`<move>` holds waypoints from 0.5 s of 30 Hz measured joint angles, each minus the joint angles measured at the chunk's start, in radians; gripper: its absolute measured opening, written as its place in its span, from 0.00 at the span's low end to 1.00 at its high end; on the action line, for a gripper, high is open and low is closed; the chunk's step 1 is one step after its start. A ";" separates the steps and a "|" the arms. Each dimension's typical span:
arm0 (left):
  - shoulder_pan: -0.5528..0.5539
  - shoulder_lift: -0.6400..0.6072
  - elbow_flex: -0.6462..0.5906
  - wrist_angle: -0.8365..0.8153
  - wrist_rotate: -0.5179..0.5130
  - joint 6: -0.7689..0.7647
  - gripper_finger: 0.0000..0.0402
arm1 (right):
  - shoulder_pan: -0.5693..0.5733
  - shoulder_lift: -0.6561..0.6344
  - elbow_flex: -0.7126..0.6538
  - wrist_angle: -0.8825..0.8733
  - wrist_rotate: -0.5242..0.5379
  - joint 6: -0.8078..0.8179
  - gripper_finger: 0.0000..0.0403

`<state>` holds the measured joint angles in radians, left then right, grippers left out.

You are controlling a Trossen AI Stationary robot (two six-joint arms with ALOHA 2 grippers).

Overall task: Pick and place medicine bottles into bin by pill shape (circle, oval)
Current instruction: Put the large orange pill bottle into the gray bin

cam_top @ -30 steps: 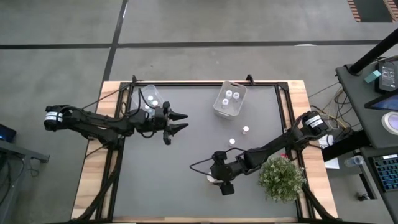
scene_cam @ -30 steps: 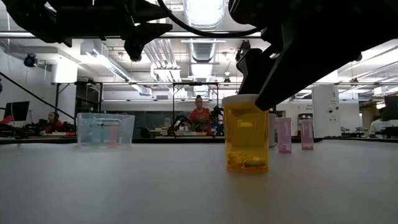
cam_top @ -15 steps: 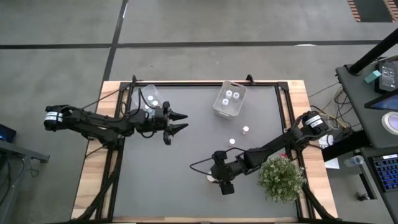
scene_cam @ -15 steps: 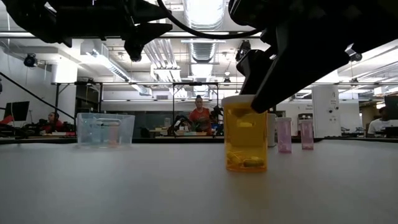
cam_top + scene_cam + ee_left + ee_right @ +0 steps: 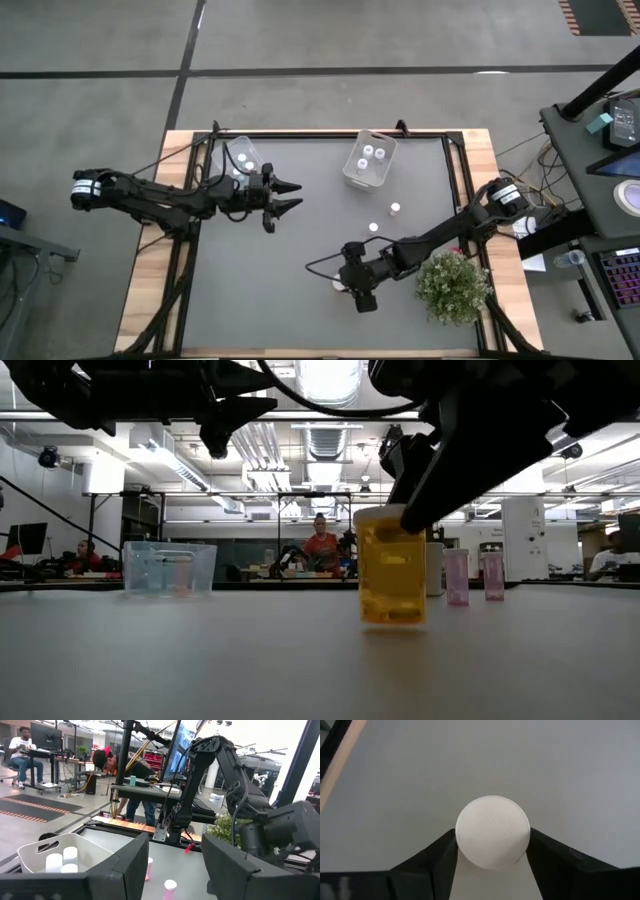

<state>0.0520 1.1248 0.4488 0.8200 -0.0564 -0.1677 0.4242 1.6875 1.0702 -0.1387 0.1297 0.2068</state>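
An amber-orange bottle point(image 5: 392, 572) with a white cap point(image 5: 492, 839) is in my right gripper point(image 5: 350, 287), near the table's front middle. It also shows from above as a white cap point(image 5: 340, 287). My left gripper point(image 5: 288, 196) is open and empty, held above the table left of centre. Two pink bottles with white caps point(image 5: 396, 209) point(image 5: 373, 227) stand on their bases on the table; they also show in the low view point(image 5: 456, 577) point(image 5: 493, 575). My right gripper pinches the amber bottle by its white cap point(image 5: 521, 851), one finger point(image 5: 442, 855) on each side of the cap's rim. The fingers come from above, slanting down from the table's right. The bottle hangs below them, slightly tilted, its base just off the table.
A clear bin point(image 5: 240, 158) with white-capped bottles stands at the far left, and another point(image 5: 368, 160) holding three at the far middle. A bushy green plant point(image 5: 452, 285) stands at the near right, beside my right arm. People are in the room behind.
My right gripper has gone up a little with the amber bottle. The bottle's base has come off the table and the bottle has tipped slightly.
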 joint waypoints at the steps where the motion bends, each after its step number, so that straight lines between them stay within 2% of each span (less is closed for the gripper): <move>1: 0.000 0.000 0.000 0.000 0.000 0.000 0.42 | -0.003 -0.010 0.000 -0.009 0.001 -0.001 0.52; 7: 0.000 0.000 0.000 0.000 0.000 0.000 0.42 | -0.039 -0.081 0.000 -0.032 0.006 0.002 0.52; 15: 0.000 0.000 0.000 0.000 0.000 0.005 0.42 | -0.164 -0.267 0.000 -0.194 0.116 0.002 0.52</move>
<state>0.0517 1.1248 0.4488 0.8204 -0.0565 -0.1623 0.2604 1.4208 1.0698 -0.3329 0.2459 0.2085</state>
